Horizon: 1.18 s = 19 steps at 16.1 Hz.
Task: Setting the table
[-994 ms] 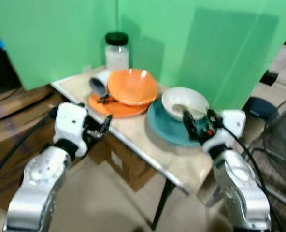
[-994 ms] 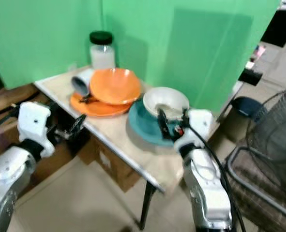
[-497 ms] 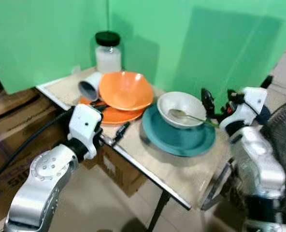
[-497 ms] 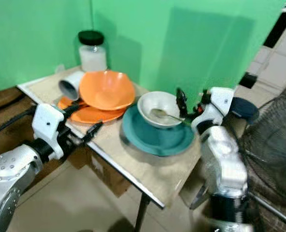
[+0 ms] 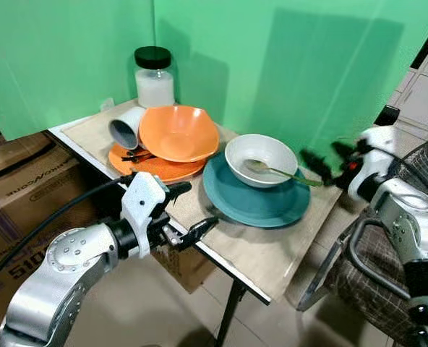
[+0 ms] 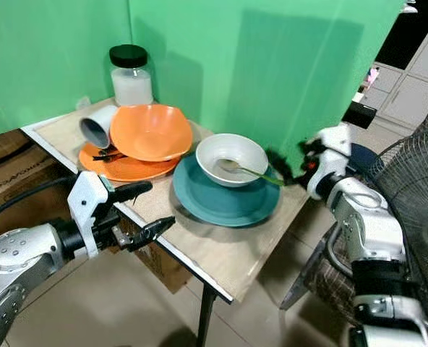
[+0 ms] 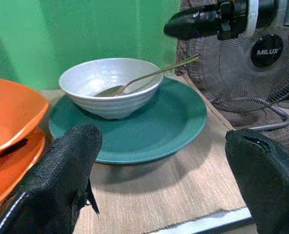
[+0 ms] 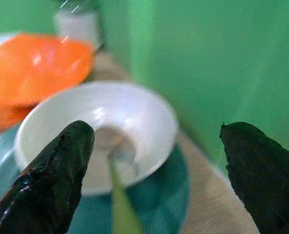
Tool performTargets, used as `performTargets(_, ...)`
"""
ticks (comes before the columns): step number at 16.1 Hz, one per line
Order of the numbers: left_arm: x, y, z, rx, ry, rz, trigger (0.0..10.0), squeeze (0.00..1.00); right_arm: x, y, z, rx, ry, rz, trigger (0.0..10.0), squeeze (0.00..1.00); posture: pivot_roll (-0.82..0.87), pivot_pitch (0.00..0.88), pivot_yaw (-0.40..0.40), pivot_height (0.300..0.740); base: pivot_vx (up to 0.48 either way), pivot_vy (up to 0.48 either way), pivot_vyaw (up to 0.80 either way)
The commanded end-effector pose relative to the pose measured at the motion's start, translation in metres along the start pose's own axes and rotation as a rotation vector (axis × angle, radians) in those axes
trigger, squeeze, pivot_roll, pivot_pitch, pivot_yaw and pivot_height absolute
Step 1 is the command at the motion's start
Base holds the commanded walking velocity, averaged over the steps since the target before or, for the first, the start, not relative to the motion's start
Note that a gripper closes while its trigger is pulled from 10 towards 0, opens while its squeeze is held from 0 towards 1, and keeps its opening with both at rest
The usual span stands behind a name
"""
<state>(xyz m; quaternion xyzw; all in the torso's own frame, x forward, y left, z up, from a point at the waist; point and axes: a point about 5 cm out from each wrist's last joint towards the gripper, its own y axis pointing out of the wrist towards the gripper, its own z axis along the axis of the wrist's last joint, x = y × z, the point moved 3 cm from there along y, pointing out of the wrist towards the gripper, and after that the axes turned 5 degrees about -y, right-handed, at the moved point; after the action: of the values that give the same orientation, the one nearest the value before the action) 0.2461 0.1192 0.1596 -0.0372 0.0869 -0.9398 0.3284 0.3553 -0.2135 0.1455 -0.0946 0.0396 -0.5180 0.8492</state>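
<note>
Spoon (image 5: 275, 172) lies in the white bowl (image 5: 261, 159), its green handle sticking out over the rim toward your right end effector (image 5: 324, 160), which hovers just off the far right edge of the surface (image 5: 254, 253) with the handle tip pointing between its fingers. Your right wrist view shows those fingers spread wide, the handle running up the gap toward the bowl, and nothing held. The bowl sits on the teal plate (image 5: 254, 202), toward the plate's back side. Your left end effector (image 5: 189, 213) is at the front edge of the surface, just left of the teal plate, fingers wide open and empty; one finger reaches over the surface, the other points along the edge toward the plate. From your left wrist view the plate and bowl lie straight ahead between the fingers, with the right end effector beyond them. To the left of the teal plate you have an orange bowl (image 5: 178, 132) on an orange plate (image 5: 160, 168), a grey cup (image 5: 126, 129) tipped on its side against them, and a jar (image 5: 153, 76) with a black lid at the back by the green screen (image 5: 308, 65).
</note>
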Motion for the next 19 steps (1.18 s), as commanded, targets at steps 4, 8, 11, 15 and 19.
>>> performTargets(4, 0.006, -0.005, -0.007, -0.043, -0.009, -0.042, 10.0, 0.0, 0.003, 0.011, 0.021, -0.077, -0.107, 0.093, 10.0, 1.0, 0.14, 0.0, -0.105, 0.74, 0.0, 0.0, 0.0)
performTargets(8, 0.008, -0.01, -0.012, -0.067, -0.008, -0.044, 10.0, 0.0, 0.004, 0.012, 0.012, -0.211, -0.133, 0.112, 10.0, 1.0, 0.14, 0.0, -0.113, 0.74, 0.0, 0.0, 0.0)
performTargets(11, 0.01, -0.01, -0.013, -0.072, -0.013, -0.055, 10.0, 0.0, -0.001, 0.008, 0.016, -0.265, -0.167, 0.152, 10.0, 0.62, 0.14, 0.0, -0.112, 0.74, 0.0, 0.0, 0.0)
performTargets(15, 0.011, -0.009, -0.014, -0.08, -0.013, -0.072, 10.0, 0.0, 0.002, 0.005, 0.012, -0.396, -0.156, 0.119, 10.0, 0.0, 0.13, 0.0, -0.108, 0.74, 0.0, 0.0, 0.0)
performTargets(19, 0.012, -0.007, -0.014, -0.08, -0.01, -0.081, 10.0, 0.0, -0.003, 0.006, 0.006, -0.506, -0.104, 0.109, 9.2, 0.0, 0.12, 0.0, -0.106, 0.74, 0.0, 0.0, 0.0)
